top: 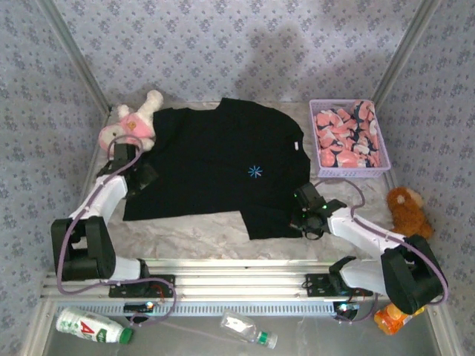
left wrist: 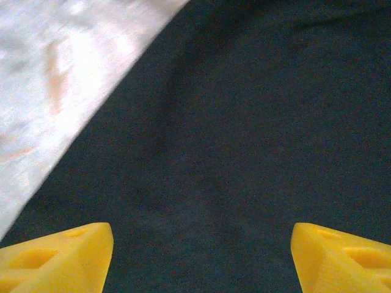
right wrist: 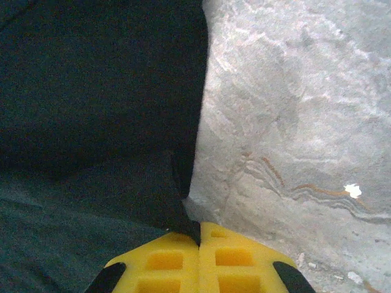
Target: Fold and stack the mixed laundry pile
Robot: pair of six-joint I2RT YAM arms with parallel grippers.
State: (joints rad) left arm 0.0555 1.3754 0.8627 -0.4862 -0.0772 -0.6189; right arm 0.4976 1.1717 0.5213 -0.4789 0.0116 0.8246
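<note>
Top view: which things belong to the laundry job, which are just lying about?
Job: black short-sleeved cloth T-shirt; pink printed cloth garment.
Lying about: lavender plastic mesh basket; pink-and-white plush toy; brown plush toy; white green-capped bottle; clear bottle; orange bottle.

The black short-sleeved cloth T-shirt [top: 215, 163] is lying spread across the middle of the crinkled grey table [top: 193, 237]. The pink-and-white plush toy [top: 133, 124] is lying at its far left corner, touching the hem. Just right of the shirt, the lavender plastic mesh basket [top: 349, 172] is holding the pink printed cloth garment [top: 345, 137]. The brown plush animal [top: 408, 211] is sitting nearer than the basket. The left gripper [top: 139, 178] is hanging over the shirt's left edge; the right gripper [top: 304, 216] is pinching its near right corner.
</note>
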